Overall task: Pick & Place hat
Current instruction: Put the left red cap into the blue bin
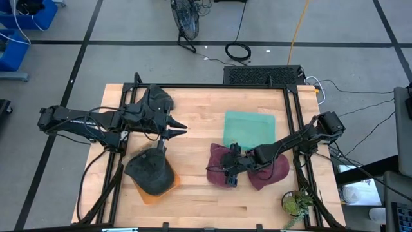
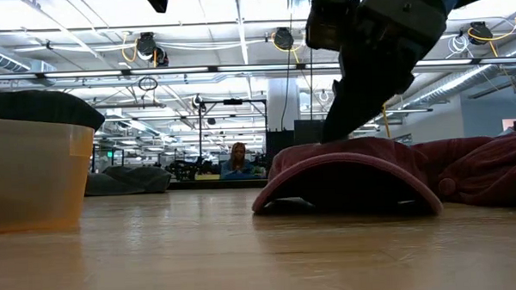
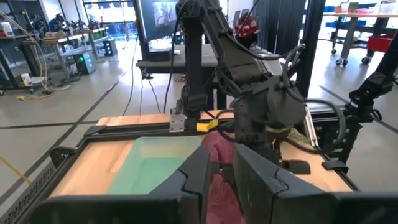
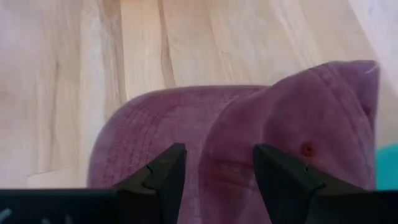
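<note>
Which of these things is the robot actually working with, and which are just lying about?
In use:
- maroon cloth hat
- right tool, open over the hat
- green tub

Lying about:
- dark hat on orange tub
- small potted plant
- left tool, waiting

The hat (image 1: 239, 169) lies near the worktop's (image 1: 193, 200) front edge, right of centre, just before a green tub. A second hat (image 1: 150, 169) sits on a tub (image 1: 159, 191) at front left. A plant (image 1: 297, 203) occupies the front right corner.
</note>
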Robot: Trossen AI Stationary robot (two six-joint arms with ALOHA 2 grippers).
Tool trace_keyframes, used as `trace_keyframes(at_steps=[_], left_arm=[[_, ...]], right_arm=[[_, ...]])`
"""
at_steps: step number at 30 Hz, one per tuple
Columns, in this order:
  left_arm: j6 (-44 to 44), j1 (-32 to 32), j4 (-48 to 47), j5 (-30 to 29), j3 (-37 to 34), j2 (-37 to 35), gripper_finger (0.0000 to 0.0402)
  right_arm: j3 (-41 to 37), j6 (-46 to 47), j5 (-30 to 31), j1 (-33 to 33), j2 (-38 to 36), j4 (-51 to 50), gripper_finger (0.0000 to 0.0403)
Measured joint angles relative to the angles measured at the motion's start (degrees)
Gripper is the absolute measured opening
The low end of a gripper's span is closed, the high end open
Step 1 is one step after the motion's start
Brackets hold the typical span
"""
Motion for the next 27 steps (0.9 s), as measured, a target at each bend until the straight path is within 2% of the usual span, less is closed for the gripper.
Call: trace_keyframes(at_steps=[8, 16, 23, 27], left_arm=[[0.0, 0.0, 0.0, 0.0, 0.0, 0.0, 0.0072], [-0.1, 0.0, -0.2, -0.1, 0.0, 0.0, 0.0072], [0.0, 0.0, -0.2, -0.1, 0.0, 0.0, 0.0072], [0.0, 0.0, -0.4, -0.1, 0.0, 0.0, 0.0072]], right_arm=[[0.0, 0.1, 3.4, 0.0, -4.9, -2.5, 0.0171], [-1.8, 5.1, 1.3, 0.1, -0.7, -0.3, 0.0171], [-1.8, 5.1, -0.1, 0.0, 0.3, 0.2, 0.017], [-1.8, 4.6, -0.1, 0.0, 0.3, 0.0, 0.0147]])
